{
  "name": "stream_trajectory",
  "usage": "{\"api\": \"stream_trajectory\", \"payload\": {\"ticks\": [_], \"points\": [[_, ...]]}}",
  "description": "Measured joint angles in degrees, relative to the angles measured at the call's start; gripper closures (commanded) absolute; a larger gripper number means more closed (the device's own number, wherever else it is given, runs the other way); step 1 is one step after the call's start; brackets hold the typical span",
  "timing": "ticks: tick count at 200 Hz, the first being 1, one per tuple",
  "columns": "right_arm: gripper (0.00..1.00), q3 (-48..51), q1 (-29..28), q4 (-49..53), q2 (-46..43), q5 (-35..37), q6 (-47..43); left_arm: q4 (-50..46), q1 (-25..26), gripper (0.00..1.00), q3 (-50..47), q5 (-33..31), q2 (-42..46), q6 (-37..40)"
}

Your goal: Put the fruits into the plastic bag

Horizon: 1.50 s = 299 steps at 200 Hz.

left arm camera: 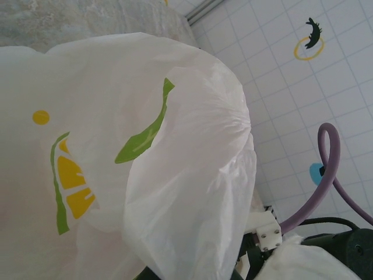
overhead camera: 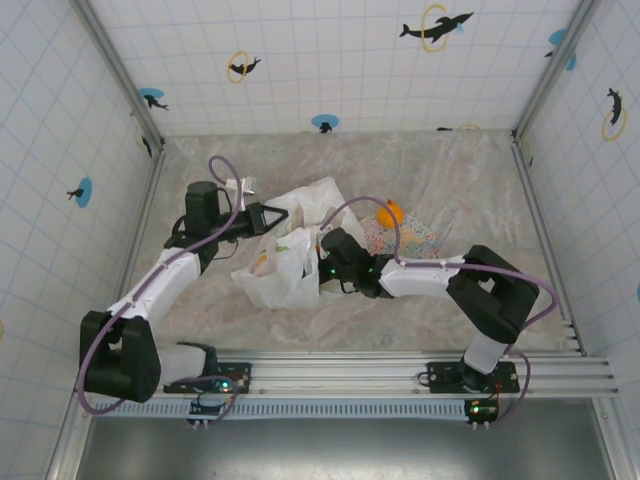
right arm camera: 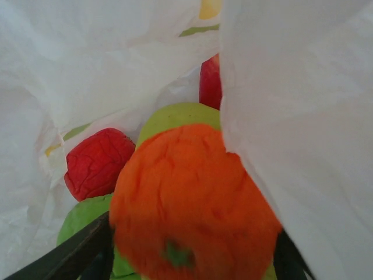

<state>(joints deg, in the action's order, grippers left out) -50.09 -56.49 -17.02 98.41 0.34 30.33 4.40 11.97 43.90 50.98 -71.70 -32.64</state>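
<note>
The plastic bag point(overhead camera: 285, 250) with its lemon-slice print stands open mid-table. My left gripper point(overhead camera: 266, 214) is at the bag's upper left rim, shut on the film. In the left wrist view the plastic bag point(left arm camera: 145, 163) drapes over the jaws and hides them. My right gripper point(overhead camera: 327, 262) reaches into the bag from the right. Its fingers hold a blurred orange point(right arm camera: 195, 204) between them. Below it inside the bag lie a red strawberry point(right arm camera: 96, 163), a green apple point(right arm camera: 175, 116), a red apple point(right arm camera: 210, 81) and a yellow-green pear point(right arm camera: 81, 216). Another orange point(overhead camera: 390, 213) sits on the plate.
A round speckled plate point(overhead camera: 412, 240) lies just right of the bag, behind my right forearm. Tiled walls with fish stickers close in the table on three sides. A metal rail point(overhead camera: 400, 365) runs along the near edge.
</note>
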Motion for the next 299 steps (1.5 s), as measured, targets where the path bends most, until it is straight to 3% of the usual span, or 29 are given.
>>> {"api": "stream_trajectory", "payload": {"ticks": [88, 154, 242, 299], "points": [[0.06, 2.16, 2.25, 0.24, -6.67, -0.17, 1.11, -0.02, 0.00, 1.00, 0.00, -0.96, -0.85, 0.15], [0.10, 7.65, 3.65, 5.33, -16.06, -0.96, -0.61, -1.03, 0.00, 1.00, 0.04, -2.60, -0.85, 0.48], [0.12, 10.84, 7.17, 20.09, -29.90, -11.93, -7.74, -2.62, -1.16, 1.00, 0.72, -3.93, -1.22, 1.33], [0.14, 10.84, 9.75, 27.41, -34.49, -2.01, -7.72, -2.62, -1.16, 1.00, 0.72, -3.91, -1.95, 1.33]]}}
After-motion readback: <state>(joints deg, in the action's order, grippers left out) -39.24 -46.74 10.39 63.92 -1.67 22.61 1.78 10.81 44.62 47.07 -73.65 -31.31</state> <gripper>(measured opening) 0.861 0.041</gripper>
